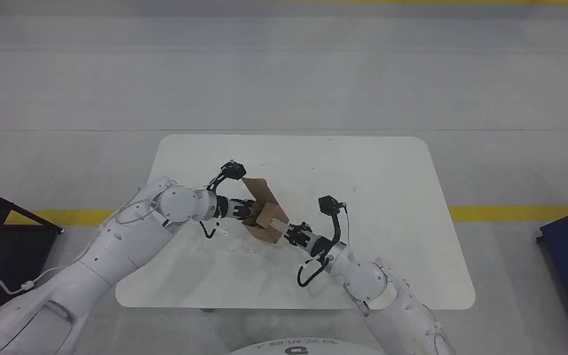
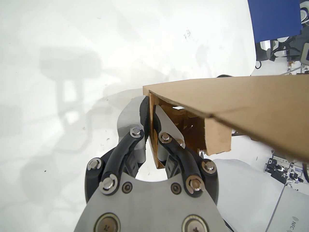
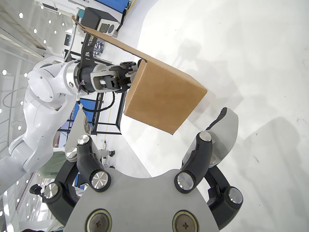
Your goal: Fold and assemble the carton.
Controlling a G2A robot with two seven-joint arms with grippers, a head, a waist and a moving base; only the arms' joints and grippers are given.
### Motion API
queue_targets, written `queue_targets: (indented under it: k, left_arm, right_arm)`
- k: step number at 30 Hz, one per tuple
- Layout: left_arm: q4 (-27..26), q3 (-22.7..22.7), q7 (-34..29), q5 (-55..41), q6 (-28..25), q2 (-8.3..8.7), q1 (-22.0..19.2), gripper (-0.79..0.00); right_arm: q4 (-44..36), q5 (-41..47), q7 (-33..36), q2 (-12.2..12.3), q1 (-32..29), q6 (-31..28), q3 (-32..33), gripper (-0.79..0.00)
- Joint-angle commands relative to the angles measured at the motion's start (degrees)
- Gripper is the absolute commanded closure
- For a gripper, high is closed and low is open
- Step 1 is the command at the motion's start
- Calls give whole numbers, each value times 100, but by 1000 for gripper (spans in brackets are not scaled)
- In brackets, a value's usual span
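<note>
Holding a brown carton (image 1: 269, 216) (image 2: 241, 102) (image 3: 164, 97) over the middle of the white table (image 1: 382, 177) (image 2: 72, 25) (image 3: 241, 37), with the left gripper (image 1: 246, 211) (image 2: 150, 112) (image 3: 131, 73) pinched tight on one side wall, one finger inside the box and one outside. Showing the box squared up and tilted, one long flap open and sticking out past the gripped wall. Toward the table's near edge, with the right gripper (image 1: 293, 233) (image 3: 149, 126) spread wide and empty, just beside the carton's corner and gripping nothing.
</note>
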Motion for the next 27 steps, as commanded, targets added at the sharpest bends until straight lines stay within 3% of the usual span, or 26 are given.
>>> queue_targets:
  k: [1, 10, 16, 22, 27]
  left_arm:
    - [-16, -62, 40, 8, -1, 14, 62, -785]
    - [122, -397, 144, -162, -504, 86, 313, -785]
    - [335, -826, 431, -481, -1532, 213, 634, -785]
    - [875, -1400, 459, -1367, -2573, 357, 889, -785]
    - [1104, -1379, -71, -1770, -2033, 267, 436, -785]
  right_arm:
    - [-11, -31, -19, 3, 1, 76, -13, -785]
    - [-13, -27, -143, -1, 70, 457, -69, -785]
    - [-8, 75, -258, 6, 57, 563, -7, -785]
    - [-16, 16, -212, 19, 64, 550, -50, -767]
    - [0, -542, -233, -29, 296, 1044, -506, -717]
